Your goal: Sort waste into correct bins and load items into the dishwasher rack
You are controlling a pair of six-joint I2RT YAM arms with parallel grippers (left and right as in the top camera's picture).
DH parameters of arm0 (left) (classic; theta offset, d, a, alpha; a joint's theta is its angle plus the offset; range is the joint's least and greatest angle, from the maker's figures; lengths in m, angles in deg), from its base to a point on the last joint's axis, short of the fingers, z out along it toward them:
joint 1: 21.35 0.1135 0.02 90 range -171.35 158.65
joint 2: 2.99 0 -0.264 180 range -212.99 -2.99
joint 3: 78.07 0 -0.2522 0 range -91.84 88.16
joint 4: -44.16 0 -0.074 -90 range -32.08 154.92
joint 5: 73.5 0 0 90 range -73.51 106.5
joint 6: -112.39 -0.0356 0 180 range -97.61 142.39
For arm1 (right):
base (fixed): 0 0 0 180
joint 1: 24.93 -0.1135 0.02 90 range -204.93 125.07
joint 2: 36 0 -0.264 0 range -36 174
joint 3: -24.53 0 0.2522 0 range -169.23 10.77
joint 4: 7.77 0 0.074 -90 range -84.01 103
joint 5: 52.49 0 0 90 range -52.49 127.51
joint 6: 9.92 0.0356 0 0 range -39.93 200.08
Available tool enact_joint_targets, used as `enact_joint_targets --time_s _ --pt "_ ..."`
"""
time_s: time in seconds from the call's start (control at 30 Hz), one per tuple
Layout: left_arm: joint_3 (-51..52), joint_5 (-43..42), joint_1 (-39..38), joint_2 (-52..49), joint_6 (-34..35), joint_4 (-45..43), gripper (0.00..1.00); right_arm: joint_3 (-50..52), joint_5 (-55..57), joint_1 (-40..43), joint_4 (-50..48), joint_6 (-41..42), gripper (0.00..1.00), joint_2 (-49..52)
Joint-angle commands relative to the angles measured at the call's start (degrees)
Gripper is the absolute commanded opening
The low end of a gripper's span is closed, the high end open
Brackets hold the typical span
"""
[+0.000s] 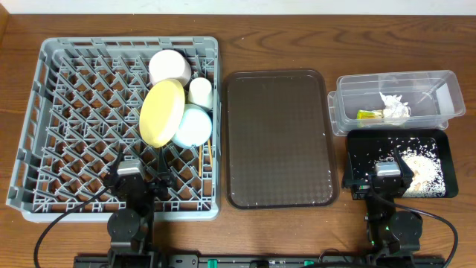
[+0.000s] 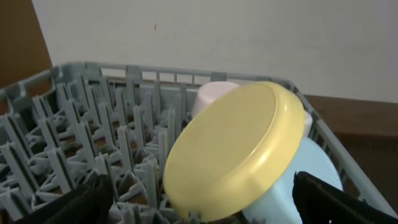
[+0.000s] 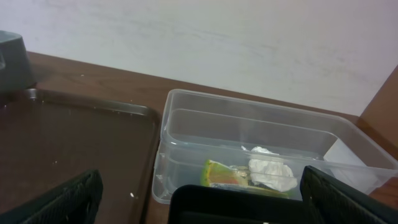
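From overhead, the grey dishwasher rack [image 1: 74, 126] is taking up the left of the table [image 1: 297, 45]. The yellow plate [image 1: 162, 112], light-blue bowl [image 1: 195, 128], white cup [image 1: 170, 67] and small cream cup [image 1: 200, 91] are crowding its far right corner, and the chopsticks [image 1: 210, 152] are lying along its right wall. The brown serving tray [image 1: 279, 138] is sitting between the rack and the two bins. Only this view is showing the rice scraps [image 1: 424, 171], which are lying in the black tray [image 1: 364, 149], and both arms at the near edge. The left gripper [image 1: 141, 160] is hanging over the rack's near pegs and the right gripper [image 1: 388, 165] over the black tray's near side. Both are standing wide apart and holding nothing. The left wrist camera is giving what the overhead cannot: the plate is standing on edge and tilting back, the bowl is showing just beneath it on the right, and the white cup is peeking out behind. This camera's own dark fingers [image 2: 74, 202] are framing the bottom corners, clear of everything. The right wrist camera is looking through the wall of the clear tub [image 3: 249, 124], where the snack wrapper [image 3: 221, 174] and the crumpled napkin [image 3: 268, 171] are resting side by side on the floor. Here the black tray is showing only as a dark near rim, and the rice is lying out of sight.
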Motion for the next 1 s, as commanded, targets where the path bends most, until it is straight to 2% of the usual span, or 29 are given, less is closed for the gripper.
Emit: enact_joint_targets --time_s 0.0,0.97 --pt "0.7 0.3 0.1 0.5 0.9 2.7 0.93 0.1 0.6 -0.4 0.2 1.0 0.99 -0.3" --pt "0.7 0.1 0.2 0.3 0.9 3.4 0.93 0.1 0.6 -0.4 0.2 1.0 0.99 -0.3"
